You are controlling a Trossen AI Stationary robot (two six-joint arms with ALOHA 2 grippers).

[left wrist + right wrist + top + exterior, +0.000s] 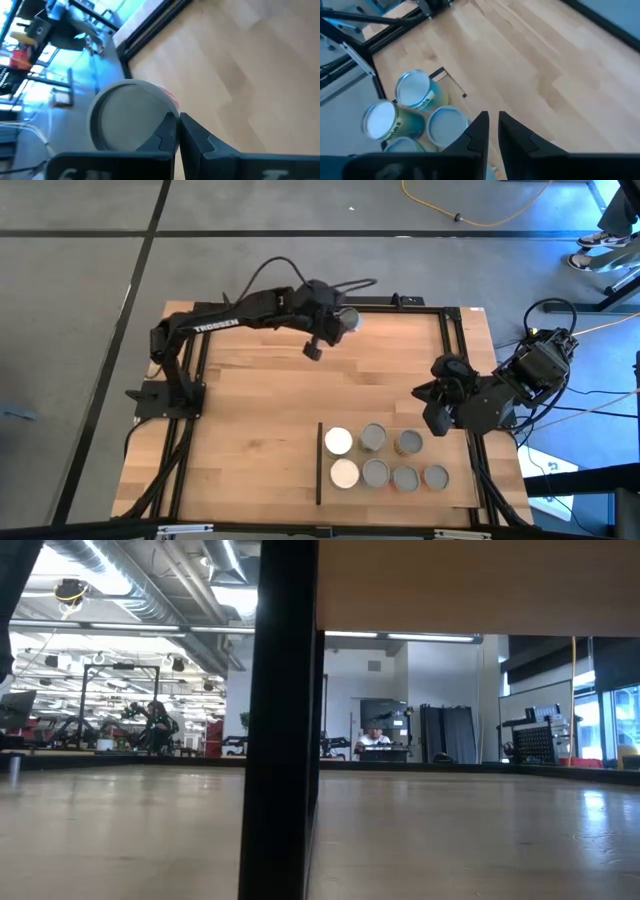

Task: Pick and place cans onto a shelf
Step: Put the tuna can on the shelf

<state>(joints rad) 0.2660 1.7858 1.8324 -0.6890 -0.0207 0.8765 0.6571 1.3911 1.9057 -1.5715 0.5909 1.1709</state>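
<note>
My left gripper [335, 330] is closed on a can [347, 320], holding it above the surface. Right gripper [492, 125] waits nearly closed near the shelf [455, 498], empty.

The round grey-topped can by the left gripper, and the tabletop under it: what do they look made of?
The round grey-topped can looks like metal: a dull matte lid with a raised rim, and a red label edge showing at its side. The tabletop looks like pale wood planks with visible grain and a smooth finish.
</note>
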